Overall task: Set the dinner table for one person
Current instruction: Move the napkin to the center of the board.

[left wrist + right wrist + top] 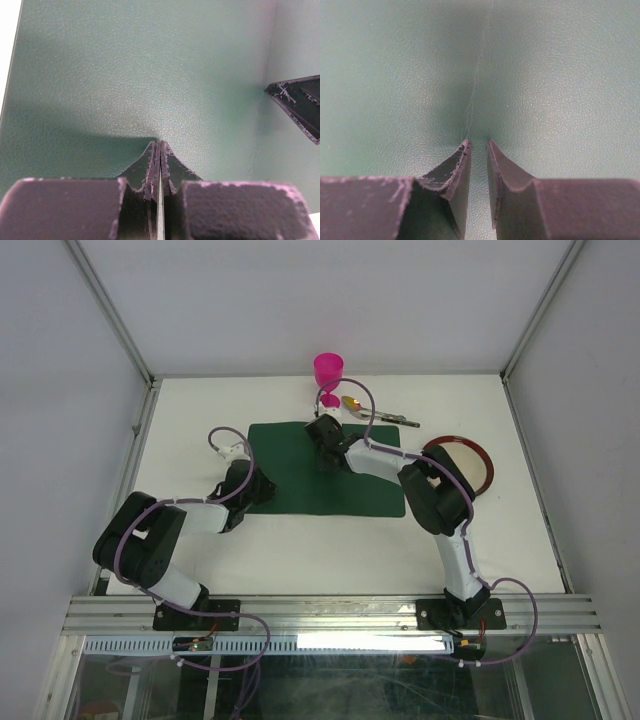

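Reading the right gripper [478, 142] first: jaws set narrow, tips down on the green placemat [285, 455] astride a faint crease [472, 100], nothing clearly pinched. Left gripper [160, 145] is fully closed, tips on the placemat near its left edge, moving across it. My guess: they're flattening the mat before loading it. Pink stemmed cup [328, 370] and spoon [352, 403] sit just beyond the placemat's far edge, red-rimmed plate [478, 462] just off its right edge, none on it yet. Dinner table [330, 550] lies under everything, placemat roughly mid-table.
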